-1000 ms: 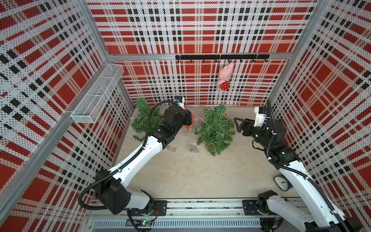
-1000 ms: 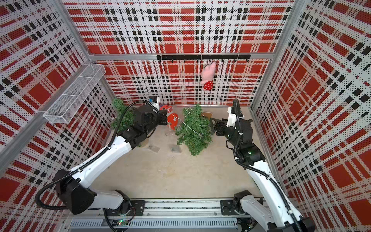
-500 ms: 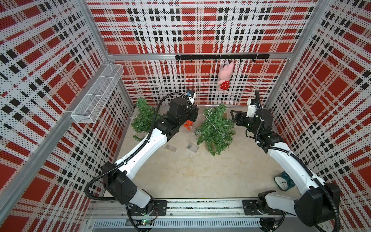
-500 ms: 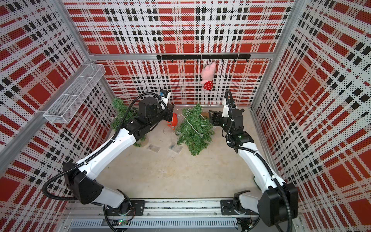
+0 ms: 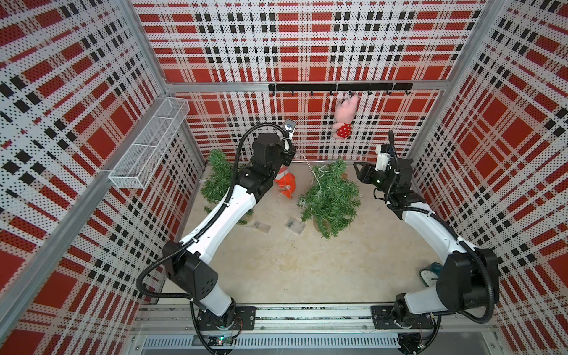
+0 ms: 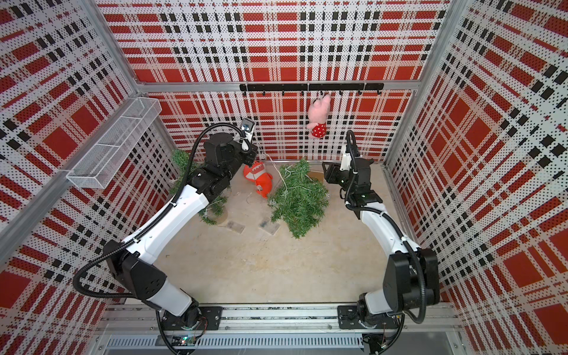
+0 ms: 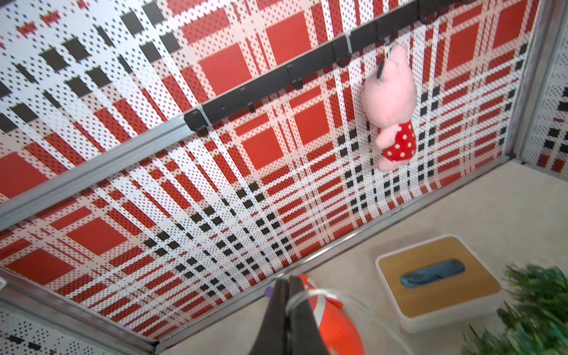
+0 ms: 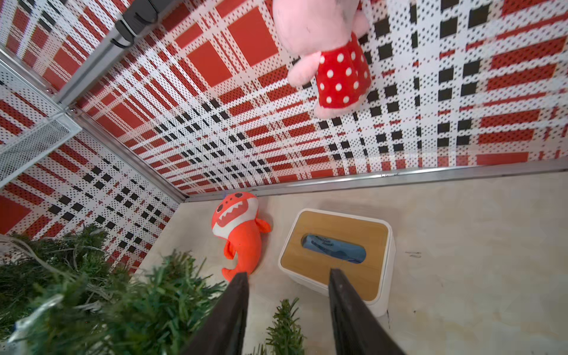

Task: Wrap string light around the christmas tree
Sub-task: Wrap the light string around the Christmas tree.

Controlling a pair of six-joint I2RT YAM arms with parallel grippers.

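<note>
String light (image 5: 308,164) runs from my left gripper (image 7: 288,278), clenched on the wire, to the christmas tree (image 5: 330,196) in the middle, partly draped; my right gripper (image 8: 288,272) hovers beside it, jaws apart, empty. Mid-wrap, I judge; next, pass the strand behind the tree.

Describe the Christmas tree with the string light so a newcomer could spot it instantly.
Find the pink plush hanging on the back wall. On the table below it is a green tree, right of the orange shark plush. The other tree hugs the left wall; this one carries pale string light.
</note>
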